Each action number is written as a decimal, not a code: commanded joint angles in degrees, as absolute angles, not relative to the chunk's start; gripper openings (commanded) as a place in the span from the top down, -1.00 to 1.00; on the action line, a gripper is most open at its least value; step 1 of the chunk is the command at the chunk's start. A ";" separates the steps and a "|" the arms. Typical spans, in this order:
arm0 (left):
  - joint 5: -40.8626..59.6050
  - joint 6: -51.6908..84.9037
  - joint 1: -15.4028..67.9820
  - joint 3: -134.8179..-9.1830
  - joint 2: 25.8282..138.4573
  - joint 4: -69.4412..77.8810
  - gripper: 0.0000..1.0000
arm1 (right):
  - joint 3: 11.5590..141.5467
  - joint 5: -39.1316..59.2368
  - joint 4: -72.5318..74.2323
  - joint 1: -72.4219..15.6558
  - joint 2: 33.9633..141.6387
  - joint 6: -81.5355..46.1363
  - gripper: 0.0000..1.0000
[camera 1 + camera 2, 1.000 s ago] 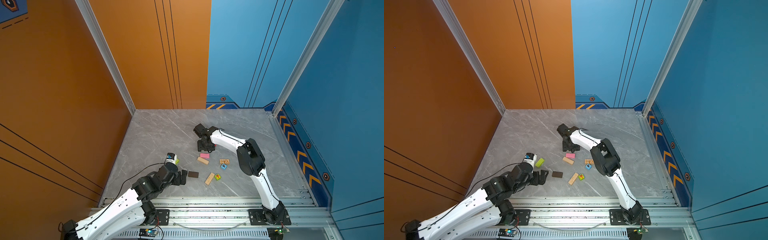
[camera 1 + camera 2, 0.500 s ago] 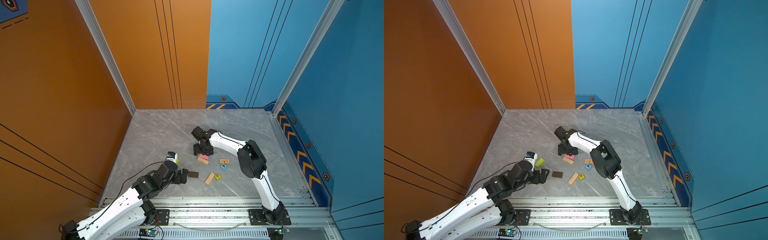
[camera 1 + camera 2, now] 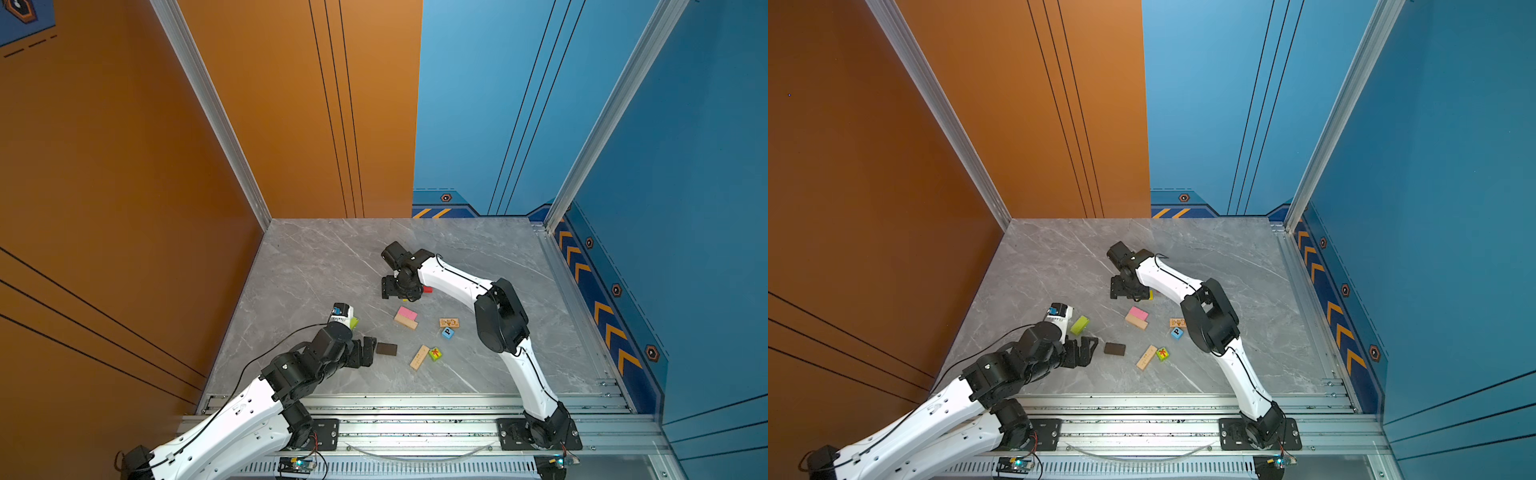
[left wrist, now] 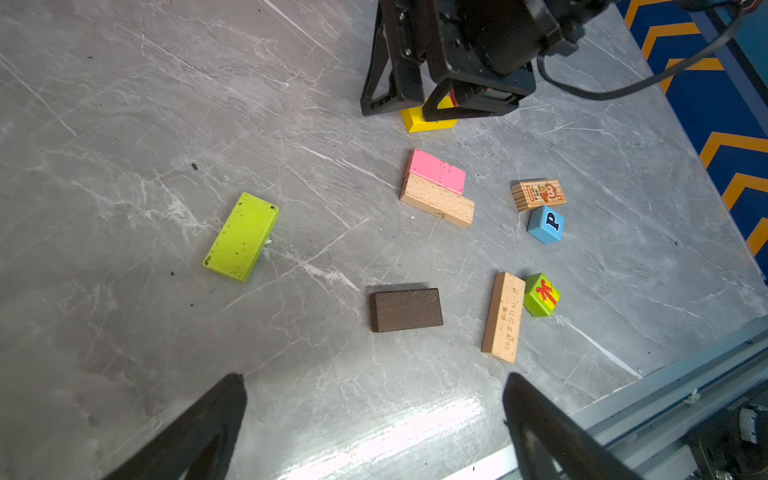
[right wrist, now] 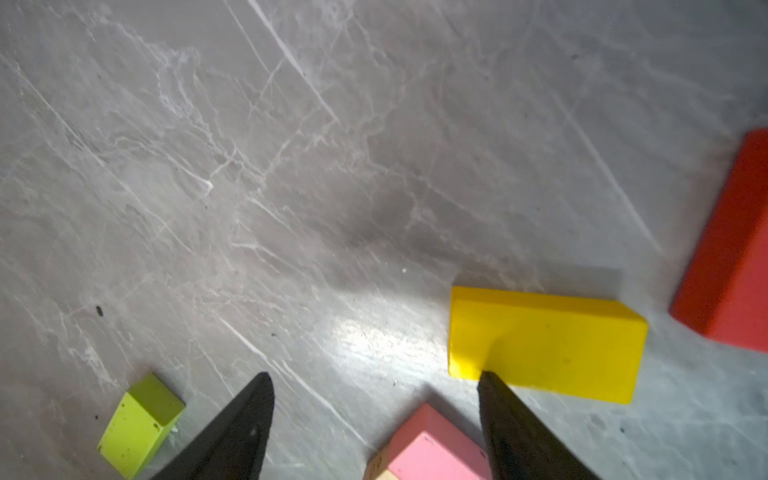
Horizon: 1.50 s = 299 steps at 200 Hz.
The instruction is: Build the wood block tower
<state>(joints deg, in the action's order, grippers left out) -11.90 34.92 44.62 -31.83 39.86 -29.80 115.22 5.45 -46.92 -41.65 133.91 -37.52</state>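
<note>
While blocks lie scattered on the surface — pink touching tan — the right end effector hangs spread, empty, above the yellow block. The left end effector, also spread, sits near the brown block.

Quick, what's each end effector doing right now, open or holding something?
Left end effector: open, empty.
Right end effector: open, empty, next to the yellow block.
</note>
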 commanded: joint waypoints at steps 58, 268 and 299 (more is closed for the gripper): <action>-13.05 34.38 43.85 -33.04 39.28 -30.94 -0.96 | 115.08 5.63 -48.98 -42.02 131.46 -35.65 -0.58; -13.99 37.79 46.45 -32.66 37.36 -28.98 -0.96 | 106.38 5.45 -47.15 -43.48 123.75 -31.81 -0.64; -15.23 39.83 47.00 -30.37 33.40 -31.95 -0.96 | 104.94 5.63 -46.23 -43.35 124.85 -31.82 -0.64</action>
